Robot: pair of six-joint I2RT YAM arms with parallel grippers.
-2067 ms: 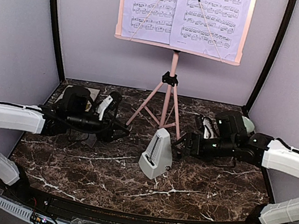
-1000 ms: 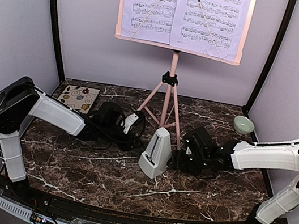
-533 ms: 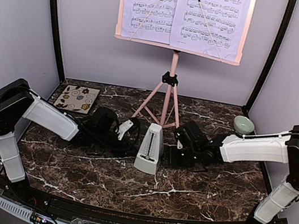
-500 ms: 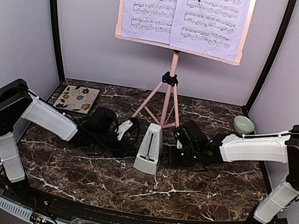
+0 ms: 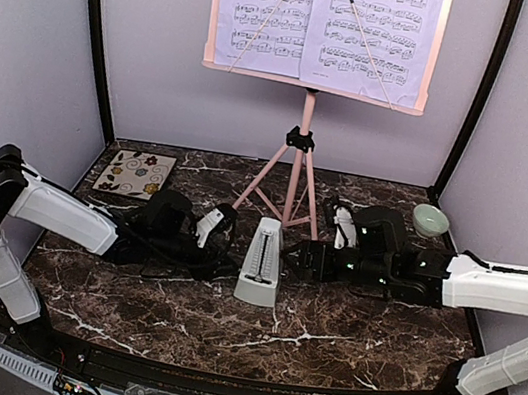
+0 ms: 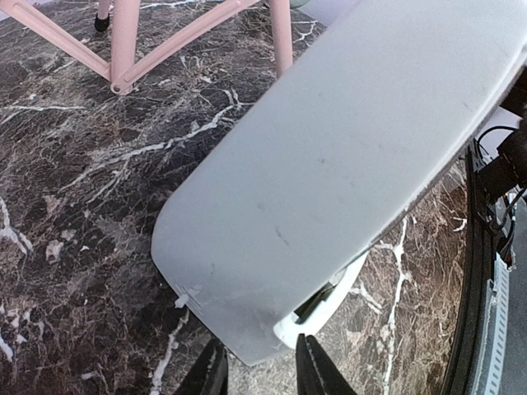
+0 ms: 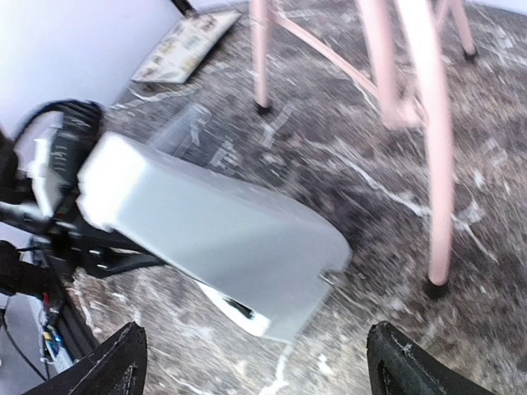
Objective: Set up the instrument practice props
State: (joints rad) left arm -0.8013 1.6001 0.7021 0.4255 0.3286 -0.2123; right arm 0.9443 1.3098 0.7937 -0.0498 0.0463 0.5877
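Dark brown marble-look tabletop (image 5: 343, 332), white-veined, polished to a faint sheen. Smooth matt white plastic on the metronome (image 6: 329, 164), with a few faint marks. Pink painted tubing on the music stand (image 5: 296, 178), smooth and satin, black caps at the feet. Matt printed paper for the sheet-music pages (image 5: 373, 28). Smooth pale green bowl (image 5: 429, 220). Flat matt lavender walls (image 5: 154, 68).

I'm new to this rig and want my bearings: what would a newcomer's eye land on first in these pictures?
The pink music stand rises at the back centre, two sheet-music pages spread across it. In front, a white metronome stands on the dark marble table: the left gripper has its jaws on its bottom edge, the right gripper sits beside it, jaws wide.
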